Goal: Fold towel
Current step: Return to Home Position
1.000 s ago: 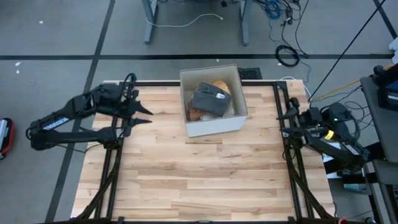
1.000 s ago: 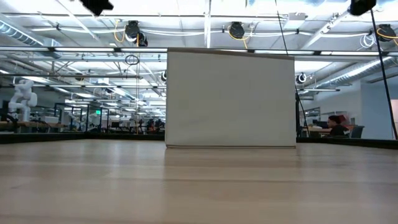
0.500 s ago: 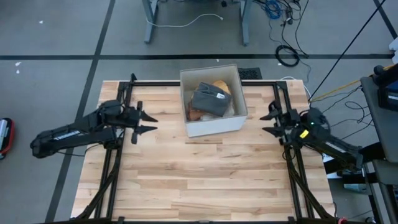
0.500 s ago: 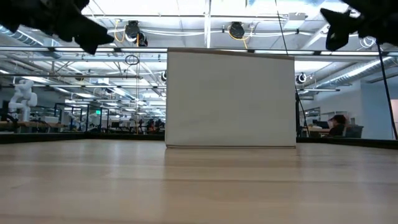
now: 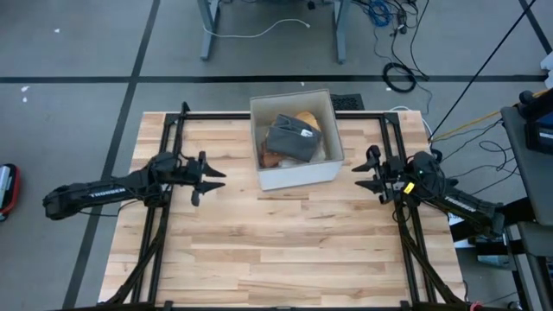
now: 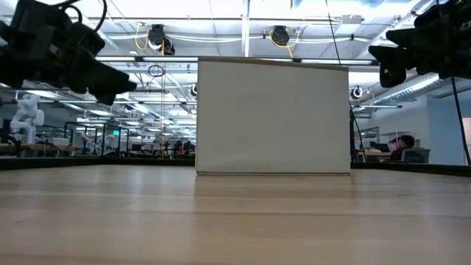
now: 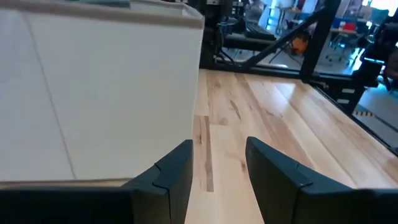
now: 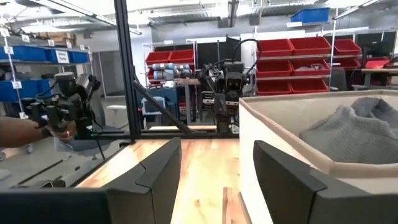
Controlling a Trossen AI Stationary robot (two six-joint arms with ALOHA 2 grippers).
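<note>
Your left gripper (image 5: 206, 178) hangs open and empty on the left side of the laundry bin (image 5: 302, 175). Your right gripper (image 5: 364, 175), fingers spread too, hangs on the bin's right side. Inside the bin lies the gray towel (image 5: 292, 140), with the orange towel (image 5: 308, 119) showing past it.

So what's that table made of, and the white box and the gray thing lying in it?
The table looks like pale wood joined from strips, with visible grain and a smooth matte finish. The white box seems stiff fabric or card, plain and matte; I can't tell which. The gray thing is soft cloth, likely a towel: it lies rumpled in folds.
</note>
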